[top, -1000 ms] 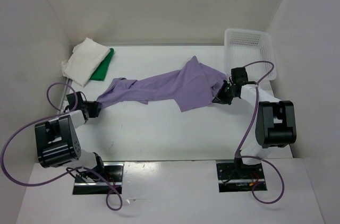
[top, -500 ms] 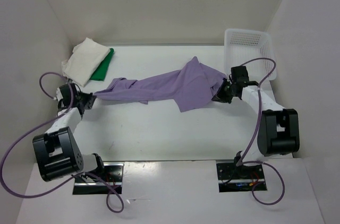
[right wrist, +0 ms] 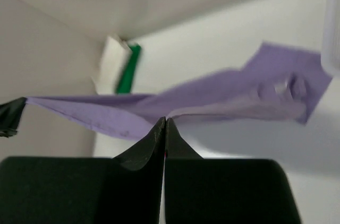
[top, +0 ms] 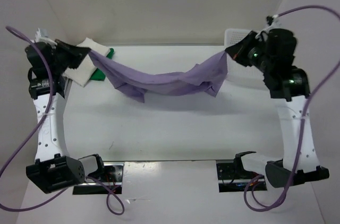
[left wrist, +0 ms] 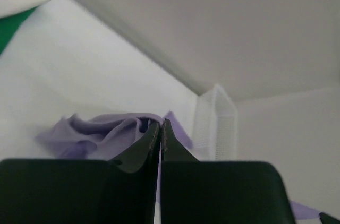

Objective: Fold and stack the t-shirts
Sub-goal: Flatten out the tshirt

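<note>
The light purple t-shirt hangs stretched in the air between both arms, sagging in the middle above the table. My left gripper is shut on its left end, raised at the far left. My right gripper is shut on its right end, raised at the far right. The purple cloth shows past the shut fingertips in the left wrist view and the right wrist view. The white-cream t-shirt lies folded at the back left corner, with the green t-shirt under it.
The white lattice basket stands at the back right, partly hidden behind my right arm. White walls close in the back and both sides. The arm bases and cables sit at the near edge.
Both arms have lifted high and moved apart, raising the purple shirt off the table and stretching it out between them. The folded white and green shirts have not moved.
</note>
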Robot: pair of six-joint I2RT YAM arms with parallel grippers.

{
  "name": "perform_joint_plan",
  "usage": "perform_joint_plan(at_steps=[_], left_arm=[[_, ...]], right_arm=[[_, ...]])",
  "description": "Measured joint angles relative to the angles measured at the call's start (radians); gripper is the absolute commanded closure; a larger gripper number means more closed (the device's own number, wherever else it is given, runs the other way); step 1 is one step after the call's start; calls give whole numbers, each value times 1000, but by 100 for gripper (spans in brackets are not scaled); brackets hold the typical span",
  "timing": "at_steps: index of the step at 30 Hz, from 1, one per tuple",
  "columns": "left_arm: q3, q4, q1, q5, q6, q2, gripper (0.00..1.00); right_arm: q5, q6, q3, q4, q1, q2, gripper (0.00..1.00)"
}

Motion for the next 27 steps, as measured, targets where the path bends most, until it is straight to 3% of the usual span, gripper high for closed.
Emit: perform_joint_plan(at_steps=[9, 14, 18, 23, 27], left_arm=[[476, -59, -3, 114, -8, 32, 100], [579, -57, -3, 110, -3, 53, 100], [457, -6, -3, 92, -3, 61, 100], [300, 41, -13, 15, -2, 196, 100], [281, 58, -46, -44, -5, 377, 100]], right_arm=[[78, 18, 967, -175, 5, 134, 100], [73, 47, 916, -90, 2, 82, 100], [14, 43, 813, -26, -36, 189, 100], [-8, 27, 813, 4, -66, 531, 100], [-12, 23, 1038, -39, -68, 905, 100]])
